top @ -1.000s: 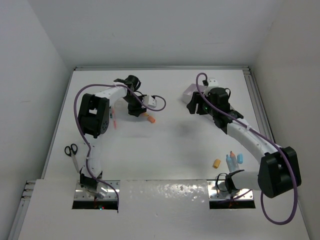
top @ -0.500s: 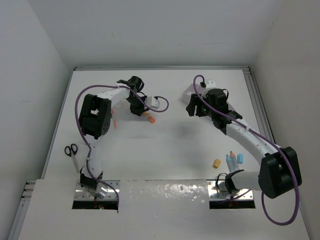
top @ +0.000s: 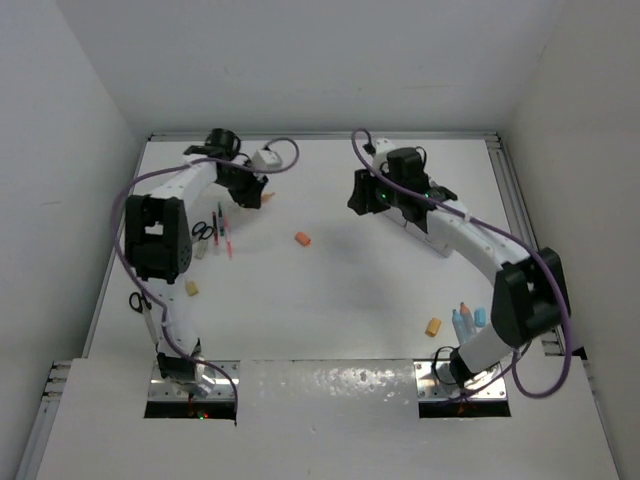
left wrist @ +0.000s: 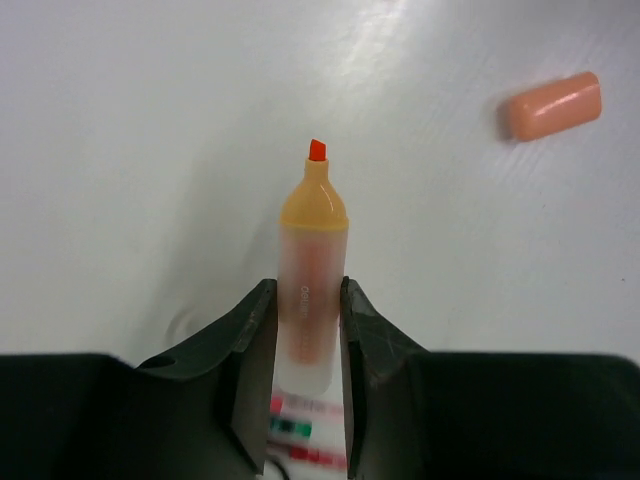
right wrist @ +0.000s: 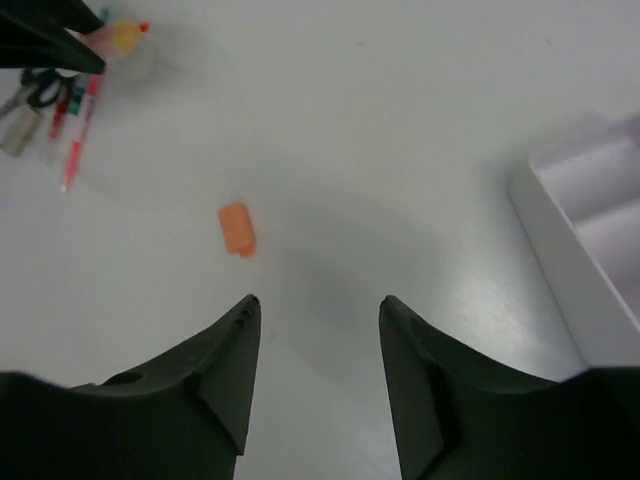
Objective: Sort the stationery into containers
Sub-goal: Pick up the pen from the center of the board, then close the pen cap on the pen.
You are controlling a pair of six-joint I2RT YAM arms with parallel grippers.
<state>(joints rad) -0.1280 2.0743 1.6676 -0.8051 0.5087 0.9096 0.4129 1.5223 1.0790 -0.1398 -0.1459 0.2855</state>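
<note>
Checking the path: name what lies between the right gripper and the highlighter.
Only an orange cap lies between the right gripper and the highlighter, as the right wrist view shows.

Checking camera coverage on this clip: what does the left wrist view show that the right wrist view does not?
Only left wrist: the left tool clamped on the orange highlighter, seen close, tip uncapped. Only right wrist: the white organiser, scissors, and the right tool standing open. Both: the loose orange cap and red pens, plus the highlighter, tiny in the right wrist view.
</note>
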